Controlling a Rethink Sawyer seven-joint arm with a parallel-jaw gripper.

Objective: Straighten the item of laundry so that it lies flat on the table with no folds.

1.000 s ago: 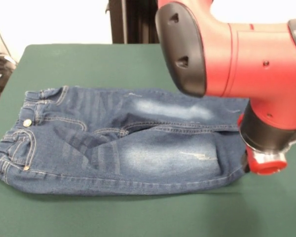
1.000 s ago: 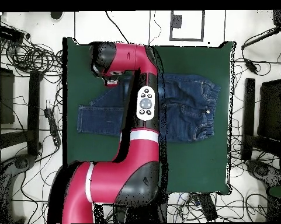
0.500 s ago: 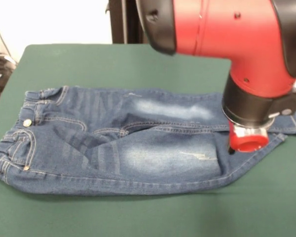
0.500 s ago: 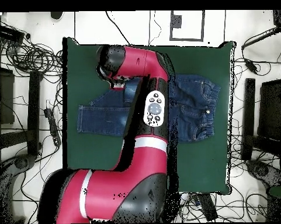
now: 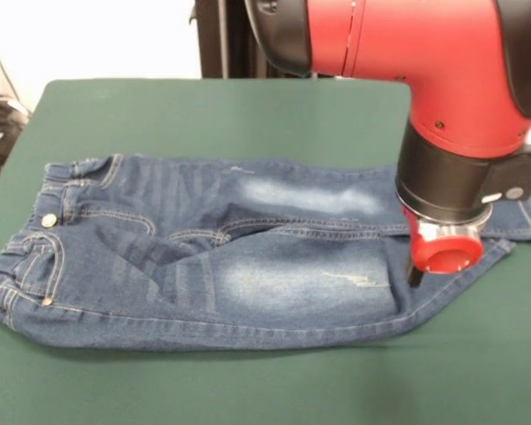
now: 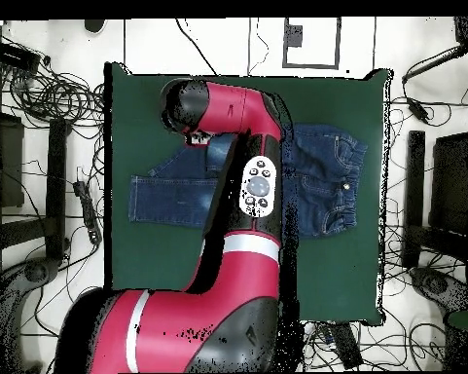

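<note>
We saw one pair of small blue denim jeans [image 5: 221, 257] lying on the dark green table [image 5: 203, 115]. Its long axis ran side to side in the front view, with the waist and metal buttons at the left and the cuffs at the right. One red and black arm [image 5: 407, 53] came down over the cuff end, and its gripper [image 5: 416, 273] sat low over the nearer leg, where that leg appeared folded back on itself. Most of the jeans stretched away leftward from it. We could not tell how the gripper was set. We counted one garment, one arm, one gripper.
</note>
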